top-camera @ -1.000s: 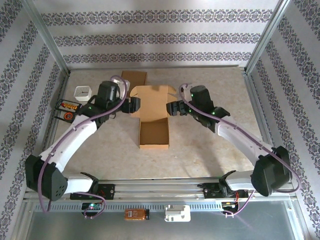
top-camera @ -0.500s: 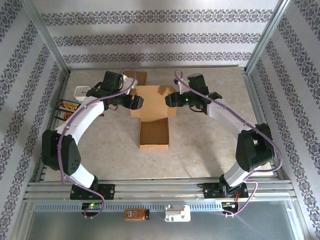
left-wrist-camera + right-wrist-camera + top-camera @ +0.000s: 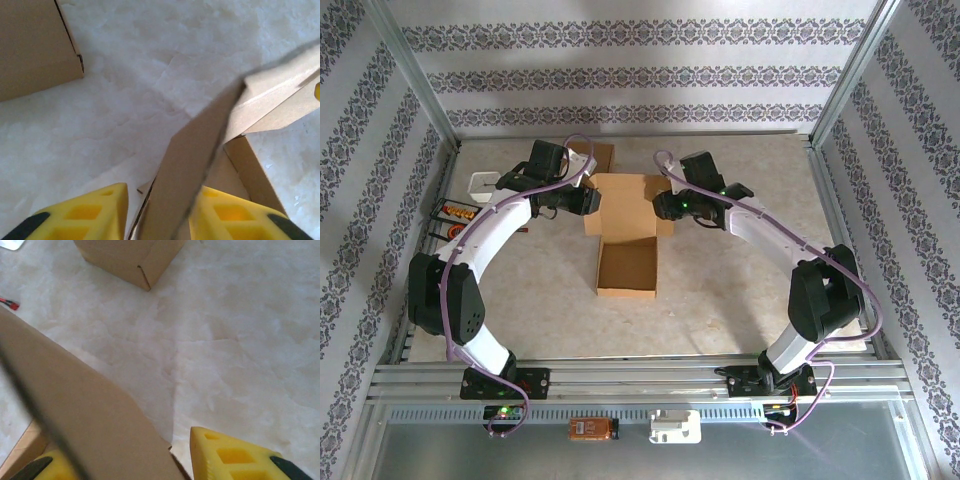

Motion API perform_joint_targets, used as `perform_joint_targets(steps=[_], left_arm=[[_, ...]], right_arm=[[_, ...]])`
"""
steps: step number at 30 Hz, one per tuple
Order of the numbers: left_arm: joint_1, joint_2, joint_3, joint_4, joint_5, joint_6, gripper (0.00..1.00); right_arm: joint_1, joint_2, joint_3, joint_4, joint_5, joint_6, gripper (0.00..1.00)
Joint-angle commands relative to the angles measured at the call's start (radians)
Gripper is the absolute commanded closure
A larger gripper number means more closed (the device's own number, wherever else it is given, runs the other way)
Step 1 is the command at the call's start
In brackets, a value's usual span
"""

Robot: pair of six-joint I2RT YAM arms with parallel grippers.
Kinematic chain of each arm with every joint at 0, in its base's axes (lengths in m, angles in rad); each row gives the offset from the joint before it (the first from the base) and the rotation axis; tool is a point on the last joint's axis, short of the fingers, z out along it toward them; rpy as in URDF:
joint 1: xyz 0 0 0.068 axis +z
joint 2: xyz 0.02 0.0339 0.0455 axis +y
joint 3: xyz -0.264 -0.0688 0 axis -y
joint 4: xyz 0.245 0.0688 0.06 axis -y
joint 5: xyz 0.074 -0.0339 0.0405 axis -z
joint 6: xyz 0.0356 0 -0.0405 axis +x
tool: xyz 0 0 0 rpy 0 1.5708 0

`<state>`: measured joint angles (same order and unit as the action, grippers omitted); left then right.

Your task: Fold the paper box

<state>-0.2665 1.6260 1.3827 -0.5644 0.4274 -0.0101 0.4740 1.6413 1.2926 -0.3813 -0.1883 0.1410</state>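
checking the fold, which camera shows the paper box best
Top external: the whole paper box, open tray plus lid panel. Left wrist gives just parts of the tray and lid, with one flap edge-on between the left fingers; right wrist a blurred flap beside the right finger.

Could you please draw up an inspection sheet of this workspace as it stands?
Surface: beige marbled table, no spills seen.
Job's things: paper box open at the centre, not yet folded shut.
Clutter: second cardboard box behind it; small white container and orange-and-black item at the left edge.
Grippers: left gripper and right gripper each astride a side flap; grip unclear.
Cables: purple cables looped along both arms.
Surroundings: patterned walls, metal frame.
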Motion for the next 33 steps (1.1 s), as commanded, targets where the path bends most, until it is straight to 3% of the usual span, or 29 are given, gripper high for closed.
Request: perform_joint_targets(steps=[1, 7, 14, 24, 33], left_arm=[[0.005, -0.013, 0.001, -0.008, -0.007, -0.040, 0.70], [0.002, -0.030, -0.004, 0.007, -0.025, -0.092, 0.82], [-0.034, -0.062, -0.028, 0.115, -0.154, -0.233, 0.92], [-0.078, -0.083, -0.098, 0.348, -0.290, -0.401, 0.91], [-0.104, -0.051, -0.142, 0.483, -0.332, -0.497, 0.88]], right_arm=[[0.037, -0.011, 0.039, -0.016, 0.123, 0.037, 0.64], [0.087, -0.015, 0.053, -0.021, 0.253, 0.079, 0.71], [0.099, 0.018, 0.100, -0.015, 0.353, 0.192, 0.84], [0.104, 0.086, 0.180, 0.072, 0.508, 0.325, 0.82], [0.104, 0.127, 0.104, 0.237, 0.483, 0.434, 0.83]])
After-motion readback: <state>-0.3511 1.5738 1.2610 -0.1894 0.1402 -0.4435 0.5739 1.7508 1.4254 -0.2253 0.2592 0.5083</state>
